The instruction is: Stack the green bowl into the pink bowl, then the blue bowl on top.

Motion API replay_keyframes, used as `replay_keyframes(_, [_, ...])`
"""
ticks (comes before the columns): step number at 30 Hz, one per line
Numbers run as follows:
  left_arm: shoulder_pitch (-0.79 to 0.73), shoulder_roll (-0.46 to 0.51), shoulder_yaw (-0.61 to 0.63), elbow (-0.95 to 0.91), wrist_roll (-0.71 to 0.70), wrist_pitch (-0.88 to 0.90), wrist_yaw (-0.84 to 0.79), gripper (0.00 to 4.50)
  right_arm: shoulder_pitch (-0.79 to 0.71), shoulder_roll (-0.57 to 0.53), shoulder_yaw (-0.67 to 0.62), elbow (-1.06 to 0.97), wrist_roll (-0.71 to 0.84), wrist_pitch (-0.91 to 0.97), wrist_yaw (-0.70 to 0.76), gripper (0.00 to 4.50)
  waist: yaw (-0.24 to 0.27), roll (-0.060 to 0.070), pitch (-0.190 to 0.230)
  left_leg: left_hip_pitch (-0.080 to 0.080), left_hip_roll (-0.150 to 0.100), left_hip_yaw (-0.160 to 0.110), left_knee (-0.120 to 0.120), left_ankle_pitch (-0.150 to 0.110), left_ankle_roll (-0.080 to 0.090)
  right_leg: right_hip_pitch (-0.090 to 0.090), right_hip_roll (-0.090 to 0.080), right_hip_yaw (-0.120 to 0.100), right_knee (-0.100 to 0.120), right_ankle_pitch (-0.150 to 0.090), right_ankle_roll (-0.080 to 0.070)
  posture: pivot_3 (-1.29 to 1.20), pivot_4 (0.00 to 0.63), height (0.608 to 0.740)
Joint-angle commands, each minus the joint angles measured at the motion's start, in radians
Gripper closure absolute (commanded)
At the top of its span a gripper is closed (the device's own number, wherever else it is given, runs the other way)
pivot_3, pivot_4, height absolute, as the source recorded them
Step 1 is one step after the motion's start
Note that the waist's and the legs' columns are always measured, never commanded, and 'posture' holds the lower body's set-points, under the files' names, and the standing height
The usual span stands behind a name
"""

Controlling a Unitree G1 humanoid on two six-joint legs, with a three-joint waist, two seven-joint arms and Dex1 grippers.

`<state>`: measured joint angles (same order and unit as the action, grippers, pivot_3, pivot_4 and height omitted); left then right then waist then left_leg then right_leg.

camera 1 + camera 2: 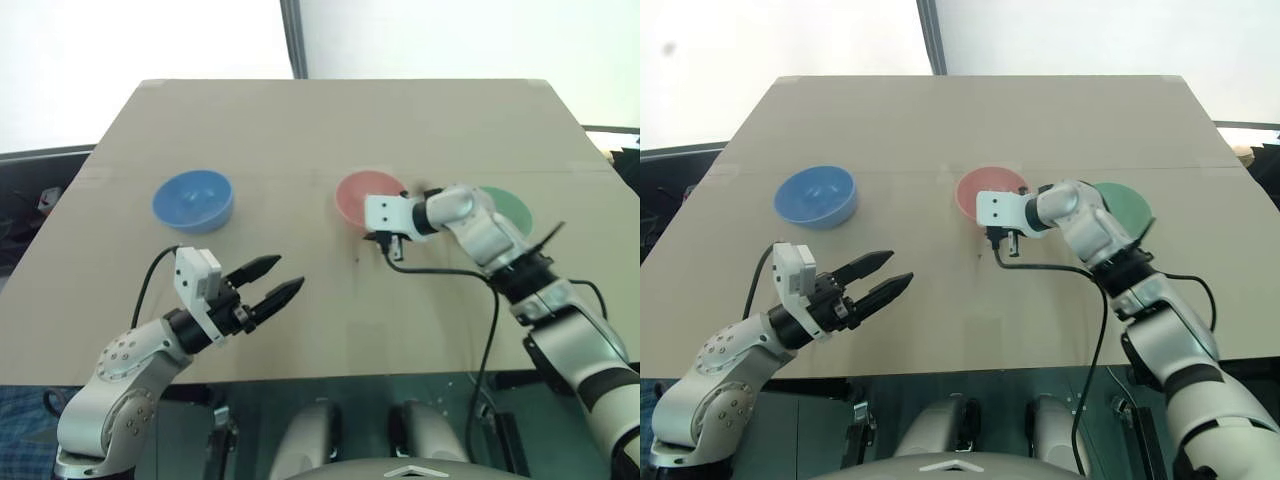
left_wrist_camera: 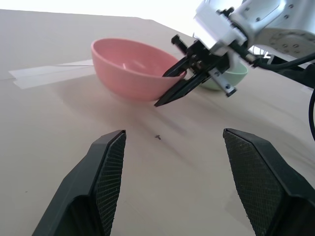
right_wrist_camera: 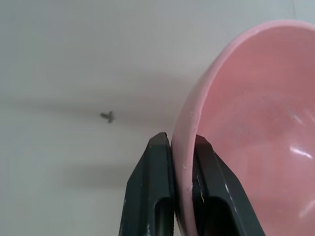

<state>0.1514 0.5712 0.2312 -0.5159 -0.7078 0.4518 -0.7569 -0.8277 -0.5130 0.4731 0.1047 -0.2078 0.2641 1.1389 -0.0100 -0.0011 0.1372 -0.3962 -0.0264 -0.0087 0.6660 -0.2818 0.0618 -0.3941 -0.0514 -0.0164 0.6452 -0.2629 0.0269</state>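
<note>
The pink bowl (image 3: 256, 128) looks like smooth, faintly glossy plastic; the tabletop (image 1: 320, 130) is matt cardboard-brown; the left gripper's fingers (image 2: 110, 172) carry finely textured black pads.

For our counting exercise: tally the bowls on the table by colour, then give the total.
Blue bowl: 1
Pink bowl: 1
Green bowl: 1
Total: 3 bowls
</note>
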Motion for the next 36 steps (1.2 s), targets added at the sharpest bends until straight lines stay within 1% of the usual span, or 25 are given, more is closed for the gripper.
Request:
replay_keyframes(1, [-0.018, 0.012, -0.003, 0.006, 0.003, -0.013, -0.022, 1.17, 0.091, -0.086, -0.032, -0.260, 0.013, 0.116, 0.053, 4.36, 0.000, 0.000, 0.000, 0.000, 0.000, 0.000, 0.000, 0.000, 0.000, 0.000, 0.000, 0.000, -0.001, 0.000, 0.000, 0.00, 0.150, 0.740])
replay_keyframes(4, [-0.040, 0.013, -0.014, 0.025, -0.001, -0.011, -0.032, 1.17, 0.169, -0.141, -0.026, -0.406, 0.014, 0.213, 0.077, 4.36, 0.000, 0.000, 0.000, 0.000, 0.000, 0.000, 0.000, 0.000, 0.000, 0.000, -0.001, 0.000, -0.001, 0.000, 0.000, 0.00, 0.150, 0.740])
replay_keyframes(7, [-0.064, 0.013, -0.024, 0.047, 0.004, -0.015, -0.044, 1.17, 0.206, -0.141, -0.018, -0.480, 0.015, 0.295, 0.066, 4.36, -0.004, 0.000, 0.000, 0.000, 0.001, 0.000, 0.000, 0.000, 0.000, 0.000, -0.001, 0.000, 0.000, 0.000, 0.000, 0.00, 0.150, 0.740])
replay_keyframes(9, [-0.075, 0.013, -0.031, 0.061, 0.010, -0.020, -0.052, 1.17, 0.217, -0.138, -0.008, -0.502, 0.016, 0.317, 0.059, 4.36, -0.004, 0.000, 0.000, 0.001, 0.001, 0.000, 0.000, 0.000, 0.000, 0.000, 0.000, 0.000, 0.001, 0.000, 0.000, 0.00, 0.150, 0.740])
replay_keyframes(11, [-0.084, 0.014, -0.036, 0.069, 0.013, -0.022, -0.059, 1.17, 0.218, -0.119, -0.012, -0.508, 0.019, 0.334, 0.032, 3.68, -0.003, -0.001, 0.000, 0.001, 0.001, 0.000, 0.000, 0.000, 0.000, 0.000, 0.000, 0.000, 0.001, 0.000, 0.000, 0.00, 0.150, 0.740])
replay_keyframes(12, [-0.089, 0.014, -0.038, 0.073, 0.015, -0.023, -0.061, 1.17, 0.213, -0.111, -0.014, -0.508, 0.022, 0.338, 0.022, 3.51, -0.002, -0.001, 0.000, 0.001, 0.001, 0.000, 0.000, 0.000, 0.000, 0.000, 0.000, 0.000, 0.001, 0.000, 0.000, 0.00, 0.150, 0.740])
replay_keyframes(13, [-0.093, 0.012, -0.039, 0.076, 0.016, -0.023, -0.062, 1.17, 0.208, -0.104, -0.017, -0.506, 0.024, 0.340, 0.012, 3.09, -0.002, -0.001, 0.000, 0.001, 0.001, 0.000, 0.000, 0.000, 0.000, 0.000, -0.001, 0.000, 0.001, 0.000, 0.000, 0.00, 0.150, 0.740])
replay_keyframes(14, [-0.099, 0.010, -0.041, 0.080, 0.019, -0.024, -0.062, 1.17, 0.198, -0.094, -0.022, -0.497, 0.024, 0.336, -0.003, 2.55, -0.001, -0.001, 0.000, 0.000, 0.001, 0.000, 0.000, 0.000, 0.000, 0.000, -0.001, 0.000, 0.001, 0.000, 0.000, 0.00, 0.150, 0.740])
replay_keyframes(16, [-0.106, 0.005, -0.047, 0.085, 0.023, -0.025, -0.061, 1.17, 0.182, -0.078, -0.024, -0.484, 0.026, 0.322, -0.024, 1.73, 0.000, -0.001, 0.000, 0.000, 0.000, 0.000, 0.000, 0.000, 0.000, 0.000, -0.001, 0.000, 0.000, 0.000, 0.000, 0.00, 0.150, 0.740])
replay_keyframes(18, [-0.108, 0.003, -0.050, 0.086, 0.025, -0.026, -0.061, 1.17, 0.171, -0.064, -0.022, -0.485, 0.032, 0.326, -0.037, 0.75, -0.001, -0.001, 0.000, 0.000, 0.000, 0.000, 0.000, 0.000, 0.000, 0.000, -0.001, 0.000, 0.000, 0.000, 0.000, 0.00, 0.150, 0.740])
replay_keyframes(19, [-0.109, 0.002, -0.051, 0.086, 0.025, -0.026, -0.062, 1.17, 0.167, -0.058, -0.023, -0.490, 0.034, 0.333, -0.045, 0.35, 0.000, -0.001, 0.000, 0.000, 0.000, 0.000, 0.000, 0.000, 0.000, 0.000, -0.001, 0.000, 0.000, 0.000, 0.000, 0.00, 0.150, 0.740])
replay_keyframes(20, [-0.109, 0.001, -0.051, 0.086, 0.024, -0.025, -0.062, 1.17, 0.162, -0.055, -0.027, -0.497, 0.036, 0.342, -0.051, 0.05, 0.000, -0.001, 0.000, 0.000, 0.000, 0.000, 0.000, 0.000, 0.000, 0.000, -0.001, 0.000, 0.000, 0.000, 0.000, 0.00, 0.150, 0.740])
replay_keyframes(23, [-0.107, 0.001, -0.050, 0.084, 0.023, -0.024, -0.064, 1.17, 0.149, -0.091, -0.064, -0.539, 0.067, 0.396, -0.028, 0.05, 0.001, -0.001, 0.000, 0.000, 0.000, 0.000, 0.000, 0.000, 0.000, 0.000, -0.001, 0.000, 0.000, 0.000, 0.000, 0.00, 0.150, 0.740])
replay_keyframes(27, [-0.105, -0.006, -0.047, 0.080, 0.005, -0.022, -0.068, 1.17, 0.128, -0.204, -0.212, -0.581, 0.173, 0.523, 0.026, 0.05, 0.004, -0.001, 0.000, 0.000, 0.000, 0.000, 0.000, 0.000, 0.000, 0.000, -0.001, 0.000, 0.000, 0.000, 0.000, 0.00, 0.150, 0.740])
replay_keyframes(30, [-0.106, -0.011, -0.047, 0.080, -0.001, -0.022, -0.078, 1.17, 0.126, -0.294, -0.289, -0.531, 0.194, 0.550, 0.007, 0.05, 0.005, -0.001, -0.001, -0.001, 0.000, 0.000, 0.000, 0.000, 0.000, 0.000, -0.001, 0.000, -0.001, 0.000, 0.000, 0.00, 0.150, 0.740])
replay_keyframes(33, [-0.115, -0.019, -0.054, 0.082, -0.010, -0.022, -0.094, 1.17, 0.172, -0.382, -0.358, -0.470, 0.192, 0.564, -0.022, 0.05, 0.003, -0.001, -0.001, 0.000, 0.000, 0.000, 0.000, 0.000, 0.000, 0.000, -0.001, 0.000, -0.001, 0.000, 0.000, 0.00, 0.150, 0.740])
replay_keyframes(36, [-0.130, -0.025, -0.071, 0.084, -0.017, -0.017, -0.110, 1.17, 0.227, -0.413, -0.399, -0.417, 0.209, 0.587, -0.056, 0.05, 0.005, -0.001, -0.001, -0.001, 0.000, 0.000, -0.001, 0.000, 0.000, 0.000, -0.001, 0.000, -0.001, 0.000, 0.000, 0.00, 0.150, 0.740])
